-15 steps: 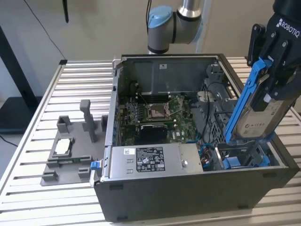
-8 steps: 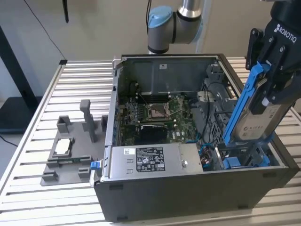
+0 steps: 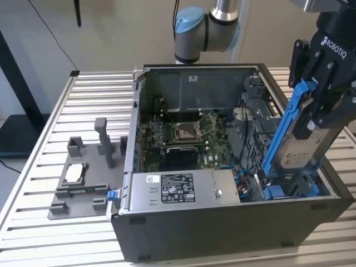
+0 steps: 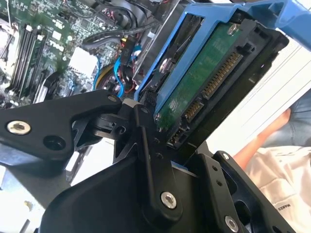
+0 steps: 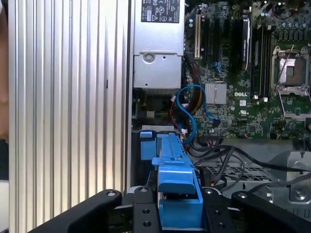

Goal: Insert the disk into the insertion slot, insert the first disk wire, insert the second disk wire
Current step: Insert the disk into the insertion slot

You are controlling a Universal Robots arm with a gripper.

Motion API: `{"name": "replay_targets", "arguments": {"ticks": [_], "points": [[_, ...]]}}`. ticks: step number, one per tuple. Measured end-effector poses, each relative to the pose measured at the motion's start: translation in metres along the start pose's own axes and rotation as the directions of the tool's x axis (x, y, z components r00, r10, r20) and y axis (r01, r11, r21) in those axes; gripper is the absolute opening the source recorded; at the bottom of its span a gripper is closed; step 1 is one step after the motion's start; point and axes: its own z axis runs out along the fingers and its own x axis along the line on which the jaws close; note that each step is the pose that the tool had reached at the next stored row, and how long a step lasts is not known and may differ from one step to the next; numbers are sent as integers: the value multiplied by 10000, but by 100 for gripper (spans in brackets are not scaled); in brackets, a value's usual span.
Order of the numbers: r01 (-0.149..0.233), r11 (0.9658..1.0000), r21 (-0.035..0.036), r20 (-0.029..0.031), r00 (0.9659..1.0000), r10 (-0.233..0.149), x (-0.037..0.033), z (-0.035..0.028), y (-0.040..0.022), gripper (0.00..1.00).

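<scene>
My gripper (image 3: 322,119) is shut on the disk (image 3: 293,149), a silver-grey drive in a bright blue carrier. It hangs tilted above the end of the open computer case at the exterior view's right. The disk's lower end sits just over the insertion slot (image 3: 289,190), a dark bay with blue rails. In the first wrist view the blue carrier (image 5: 175,170) stands between the black fingers (image 5: 141,206), with the slot's blue tab (image 5: 147,136) beyond it. The second wrist view has the disk's green board and connectors (image 4: 204,82) facing the camera. Blue cables (image 5: 187,107) lie loose in the case beside the bay.
A silver labelled power-supply box (image 3: 178,189) fills the case's near side, with the motherboard (image 3: 183,133) behind it. A grey fixture (image 3: 83,178) sits on the slatted table at the exterior view's left. A person's arm and pale clothing (image 4: 286,145) show past the disk.
</scene>
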Motion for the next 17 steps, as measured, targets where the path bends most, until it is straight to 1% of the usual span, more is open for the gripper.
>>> {"name": "replay_targets", "arguments": {"ticks": [6,10,17], "points": [[0,10000,0,0,10000,0,7,56,-5,33],[1,10000,0,1,10000,-1,12,105,-14,33],[0,10000,0,1,10000,0,11,229,-20,33]]}}
